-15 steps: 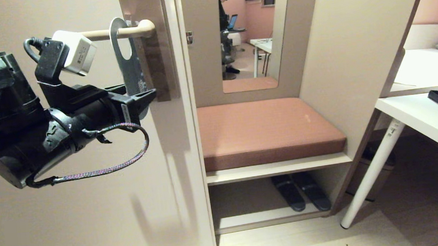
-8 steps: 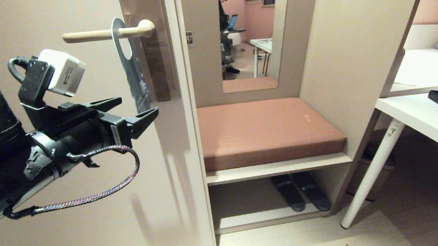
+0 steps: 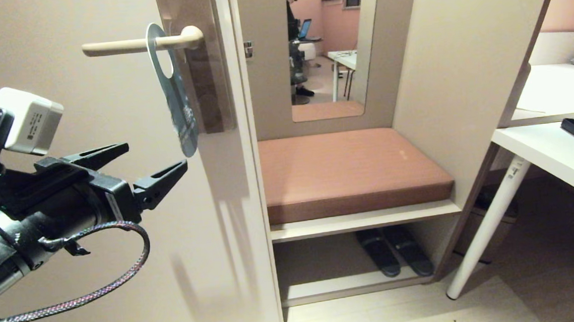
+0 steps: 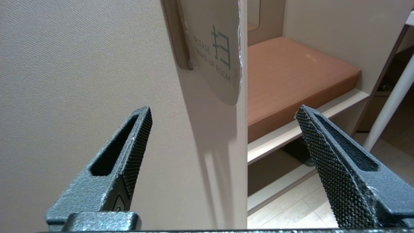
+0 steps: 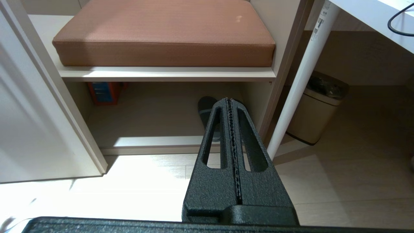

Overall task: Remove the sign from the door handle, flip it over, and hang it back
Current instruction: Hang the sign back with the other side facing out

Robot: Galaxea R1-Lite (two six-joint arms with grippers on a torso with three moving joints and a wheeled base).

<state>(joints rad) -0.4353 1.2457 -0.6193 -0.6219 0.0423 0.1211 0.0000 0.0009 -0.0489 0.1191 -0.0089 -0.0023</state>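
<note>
Now the left gripper (image 3: 153,165) stands wide open and holds nothing, with a clear gap between its two fingers (image 4: 136,142). Above it and a little ahead, the sign (image 3: 174,95) hangs by its round hole on the door handle (image 3: 127,45), apart from the fingers. Its rounded lower end hangs free just above the level of the gripper. In the left wrist view, the sign (image 4: 216,51) shows its pale face toward the gripper, with the words "PLEASE MAKE UP ROOM". The dark blue face looks the other way, toward the bench cushion (image 3: 348,172). The handle (image 3: 127,45) is level on its brownish backplate (image 3: 201,61). The right gripper (image 5: 231,129) is fully closed on nothing, low down and well apart from the door, pointing to the shelf (image 5: 155,140) under the cushion.
</note>
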